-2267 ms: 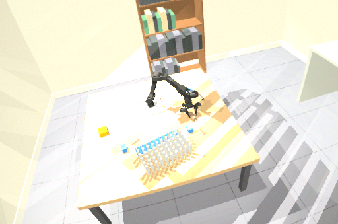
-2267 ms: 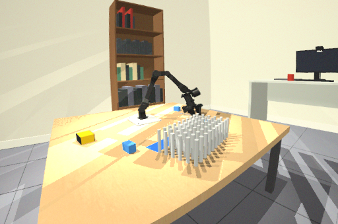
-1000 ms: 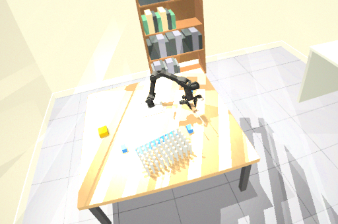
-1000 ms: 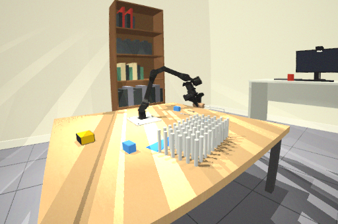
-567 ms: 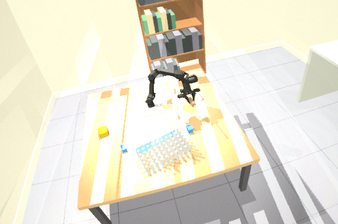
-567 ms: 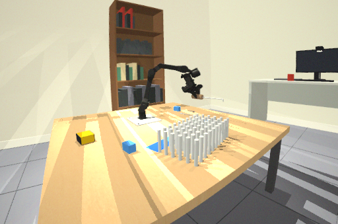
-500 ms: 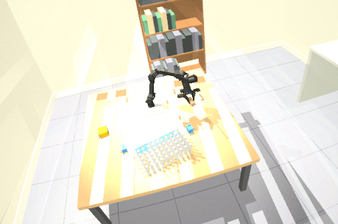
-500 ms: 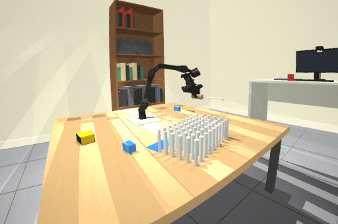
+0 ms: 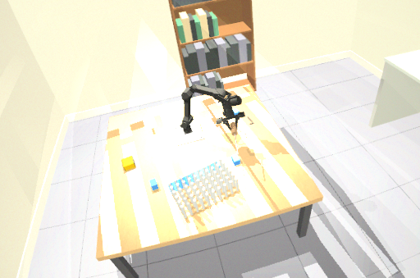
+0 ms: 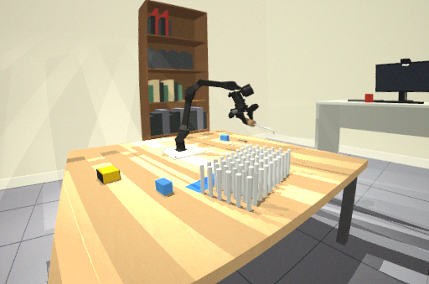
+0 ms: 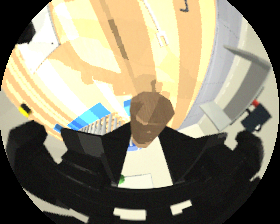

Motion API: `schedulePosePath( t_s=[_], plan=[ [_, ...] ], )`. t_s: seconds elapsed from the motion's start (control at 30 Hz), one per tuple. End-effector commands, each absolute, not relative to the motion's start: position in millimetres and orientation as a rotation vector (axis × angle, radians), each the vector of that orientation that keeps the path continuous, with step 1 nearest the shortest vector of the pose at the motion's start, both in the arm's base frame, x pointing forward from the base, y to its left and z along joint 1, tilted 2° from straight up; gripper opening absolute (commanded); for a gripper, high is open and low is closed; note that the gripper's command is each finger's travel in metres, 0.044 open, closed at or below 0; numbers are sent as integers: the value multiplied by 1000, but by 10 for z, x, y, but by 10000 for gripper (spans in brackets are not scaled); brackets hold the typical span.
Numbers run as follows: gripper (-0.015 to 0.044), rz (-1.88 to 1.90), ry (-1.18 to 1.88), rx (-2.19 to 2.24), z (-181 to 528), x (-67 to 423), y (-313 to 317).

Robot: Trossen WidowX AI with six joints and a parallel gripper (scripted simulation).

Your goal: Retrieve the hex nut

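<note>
My gripper is shut on a hook tool with a brown wooden handle and a thin metal rod. It holds the tool in the air, well above the table and behind the spacer field. The grey standing spacers form a dense upright block near the table's front. The blue taped strip lies along one side of the field. The hex nut is hidden among the spacers.
A yellow block and a blue cube lie left of the field. Another blue cube lies behind it. A small dark hooked tool lies farther back on the table. A bookshelf stands behind.
</note>
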State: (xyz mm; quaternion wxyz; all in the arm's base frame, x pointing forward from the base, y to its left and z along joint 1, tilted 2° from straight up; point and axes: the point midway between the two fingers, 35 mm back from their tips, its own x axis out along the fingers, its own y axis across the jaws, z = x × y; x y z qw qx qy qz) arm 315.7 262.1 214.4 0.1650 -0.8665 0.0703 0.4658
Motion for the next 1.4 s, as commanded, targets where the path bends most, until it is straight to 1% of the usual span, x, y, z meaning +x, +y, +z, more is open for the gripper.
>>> schedulePosePath(
  t_s=[0.0, 0.4, 0.57, 1.37],
  plan=[
    [0, 1277, 283, -2332, 2195, 3193, 2468],
    [0, 1146, 500, -1979, 2222, 3287, 2106],
    [0, 1058, 540, -1857, 2326, 3295, 2075],
    [0, 705, 872, -1132, 2287, 3465, 1378]
  ],
)
